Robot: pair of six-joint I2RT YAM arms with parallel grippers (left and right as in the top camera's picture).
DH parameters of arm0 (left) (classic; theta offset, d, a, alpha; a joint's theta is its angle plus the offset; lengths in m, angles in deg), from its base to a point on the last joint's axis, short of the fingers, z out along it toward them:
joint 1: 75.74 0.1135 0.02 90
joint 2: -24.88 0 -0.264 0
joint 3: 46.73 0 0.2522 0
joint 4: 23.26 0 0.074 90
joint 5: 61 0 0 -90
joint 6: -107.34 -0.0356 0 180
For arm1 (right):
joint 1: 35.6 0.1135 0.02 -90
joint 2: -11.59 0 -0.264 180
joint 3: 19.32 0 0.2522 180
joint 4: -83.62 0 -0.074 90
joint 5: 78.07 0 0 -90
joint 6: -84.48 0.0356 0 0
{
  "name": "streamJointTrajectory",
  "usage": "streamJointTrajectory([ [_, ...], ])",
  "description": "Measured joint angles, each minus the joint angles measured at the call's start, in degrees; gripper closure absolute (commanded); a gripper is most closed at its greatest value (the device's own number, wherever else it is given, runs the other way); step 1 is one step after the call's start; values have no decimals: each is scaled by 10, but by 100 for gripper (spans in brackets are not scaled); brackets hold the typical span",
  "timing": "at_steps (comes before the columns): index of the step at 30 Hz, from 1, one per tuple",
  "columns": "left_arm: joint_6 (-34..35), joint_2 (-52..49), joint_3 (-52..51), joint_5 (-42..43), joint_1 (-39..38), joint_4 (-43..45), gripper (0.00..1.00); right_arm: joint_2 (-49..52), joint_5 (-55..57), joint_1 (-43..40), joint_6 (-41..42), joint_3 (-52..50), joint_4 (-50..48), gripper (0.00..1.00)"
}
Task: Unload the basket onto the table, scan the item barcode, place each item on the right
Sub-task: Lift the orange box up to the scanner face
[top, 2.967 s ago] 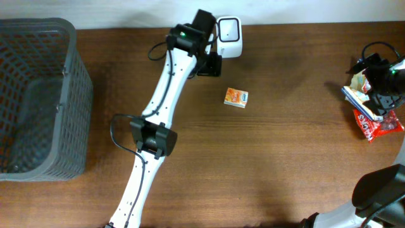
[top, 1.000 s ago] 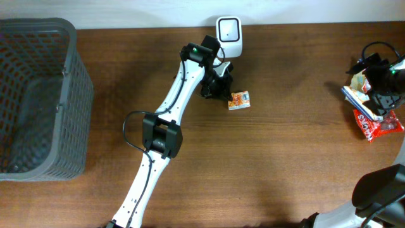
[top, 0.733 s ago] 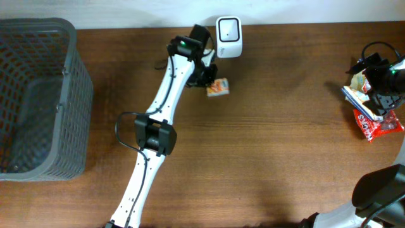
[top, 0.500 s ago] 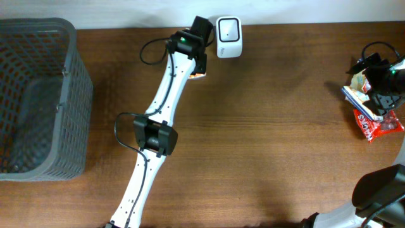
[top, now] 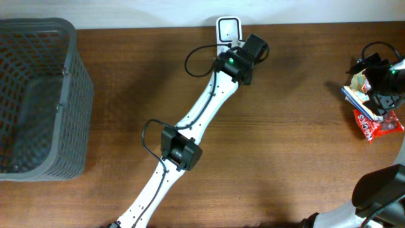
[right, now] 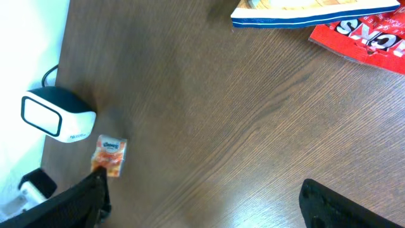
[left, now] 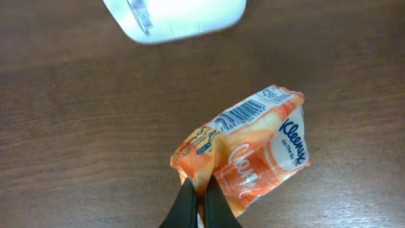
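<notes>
Left wrist view shows our left gripper [left: 197, 190] with its jaws pinched fully together on a crimped corner of the pack [left: 253, 149]. We judge this hold is chosen to leave the barcode [left: 243, 114] uncovered while the pack sits over the table [left: 63, 126], just beside the scanner [left: 177, 16]. The pack is a soft, crinkled orange film pillow with a white label strip, the scanner is a smooth, rounded white shell, and our right gripper [right: 202, 183] stands fully spread and empty, well apart.
</notes>
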Motion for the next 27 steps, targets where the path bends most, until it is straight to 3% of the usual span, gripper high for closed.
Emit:
streamJointTrajectory([
  [4, -2, -14, 0, -29, -12, -25, 100, 0, 0, 0, 0, 0, 0, 2],
  [12, 61, -14, 0, -206, -23, 9, 100, 0, 0, 0, 0, 0, 0, 2],
  [18, 82, -48, 0, -188, -22, 45, 100, 0, 0, 0, 0, 0, 0, 2],
  [27, 89, -71, 2, -202, -46, -11, 100, 0, 0, 0, 0, 0, 0, 2],
])
